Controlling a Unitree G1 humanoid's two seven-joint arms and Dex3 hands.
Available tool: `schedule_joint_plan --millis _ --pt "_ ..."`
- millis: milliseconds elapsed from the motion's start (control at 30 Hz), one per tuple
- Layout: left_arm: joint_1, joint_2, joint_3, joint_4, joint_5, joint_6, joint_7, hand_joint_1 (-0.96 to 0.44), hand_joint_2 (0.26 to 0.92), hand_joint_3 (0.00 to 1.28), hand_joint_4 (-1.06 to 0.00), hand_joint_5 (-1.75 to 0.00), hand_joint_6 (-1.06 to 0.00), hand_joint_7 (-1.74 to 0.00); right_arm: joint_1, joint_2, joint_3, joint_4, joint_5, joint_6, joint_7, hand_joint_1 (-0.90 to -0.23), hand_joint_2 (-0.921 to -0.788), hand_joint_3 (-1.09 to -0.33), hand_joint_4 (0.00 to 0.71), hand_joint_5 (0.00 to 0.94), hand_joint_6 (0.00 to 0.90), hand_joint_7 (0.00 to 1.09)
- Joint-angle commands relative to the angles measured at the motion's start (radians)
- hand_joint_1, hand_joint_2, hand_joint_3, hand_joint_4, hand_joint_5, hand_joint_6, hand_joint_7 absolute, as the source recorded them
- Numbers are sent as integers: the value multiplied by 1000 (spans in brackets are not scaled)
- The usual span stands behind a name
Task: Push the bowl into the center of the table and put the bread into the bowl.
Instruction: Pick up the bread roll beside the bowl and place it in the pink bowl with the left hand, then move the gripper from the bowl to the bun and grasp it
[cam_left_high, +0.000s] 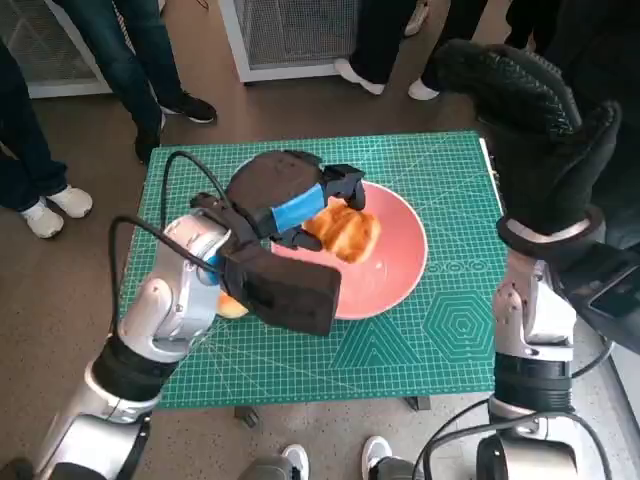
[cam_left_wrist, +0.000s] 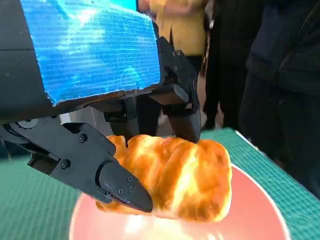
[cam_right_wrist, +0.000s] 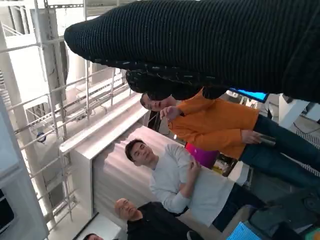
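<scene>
The pink bowl (cam_left_high: 395, 270) sits near the middle of the green mat (cam_left_high: 450, 340). A golden bread roll (cam_left_high: 345, 232) is over the bowl's middle. My left hand (cam_left_high: 290, 200) grips it from the side. In the left wrist view the bread (cam_left_wrist: 185, 180) sits between black fingers (cam_left_wrist: 120, 185) on both sides, low over the bowl (cam_left_wrist: 250, 220). Whether it touches the bowl's floor I cannot tell. My gloved right hand (cam_left_high: 530, 110) is raised high off the table's right side, fingers spread, holding nothing.
A small orange object (cam_left_high: 232, 305) lies on the mat, mostly hidden under my left forearm. People's legs and shoes (cam_left_high: 60, 205) stand on the floor beyond the far and left edges. In the right wrist view several people (cam_right_wrist: 190, 180) show under the glove (cam_right_wrist: 210, 45).
</scene>
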Motion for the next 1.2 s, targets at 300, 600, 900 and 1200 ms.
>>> schedule_joint_plan --millis 300,600,900,1200 --pt "-4 -4 35 -85 -66 131 -128 -217 766 16 -69 -17 -156 -234 10 0 2 11 -10 6 -11 -646 -921 -791 307 0 214 424" --pt "1 50 48 -151 -53 138 -150 -397 751 4 -2 0 -85 -181 7 2 3 14 -10 5 -12 -648 -921 -790 307 0 213 427" --pt "0 136 122 -314 -92 243 -288 -497 727 0 1 1 -55 -150 3 4 3 20 -9 3 -14 -650 -921 -789 307 0 212 428" --pt "26 282 232 -498 -151 356 -439 -411 667 1 1 1 -52 -118 4 6 2 15 -7 -1 -16 -650 -921 -789 308 0 212 430"
